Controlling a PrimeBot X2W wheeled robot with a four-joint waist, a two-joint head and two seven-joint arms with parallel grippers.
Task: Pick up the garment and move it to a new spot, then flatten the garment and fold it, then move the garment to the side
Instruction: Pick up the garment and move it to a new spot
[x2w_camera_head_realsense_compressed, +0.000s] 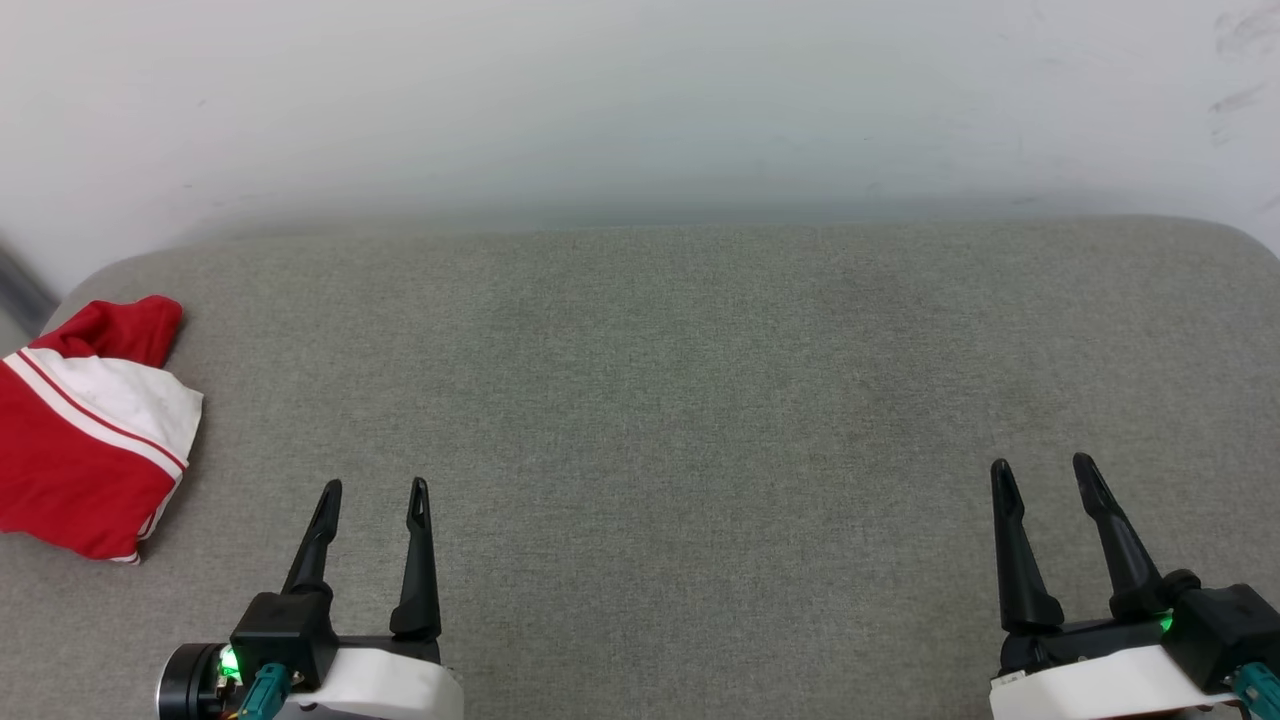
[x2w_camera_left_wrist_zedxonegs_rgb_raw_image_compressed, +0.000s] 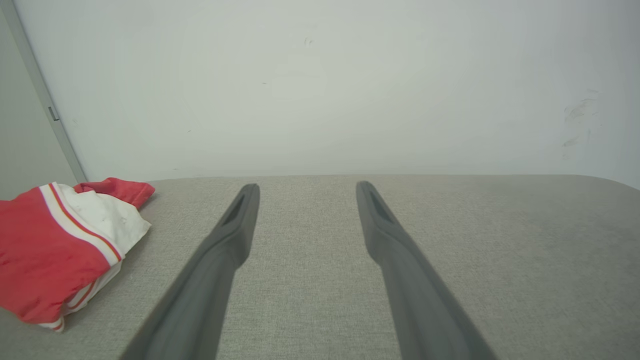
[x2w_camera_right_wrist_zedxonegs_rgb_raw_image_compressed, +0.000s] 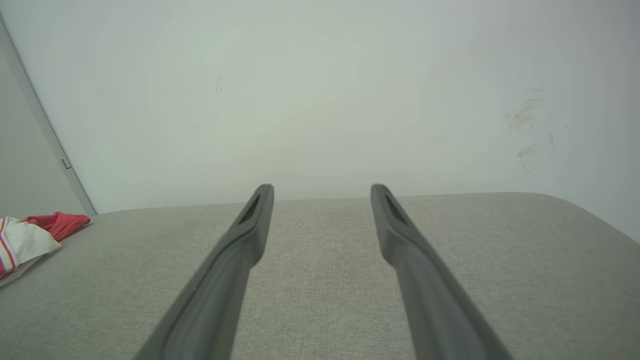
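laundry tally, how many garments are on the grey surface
1: the garment, bunched at the far left edge of the grey surface, partly cut off; others could lie out of frame.

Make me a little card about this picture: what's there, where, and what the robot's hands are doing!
Shirt: red and white, bunched at the pad's left edge
Pad: grey fabric, rounded corners
Left gripper: open, empty, beside the shirt, not touching
Right gripper: open, empty, far from the shirt
Wall: pale, behind the pad
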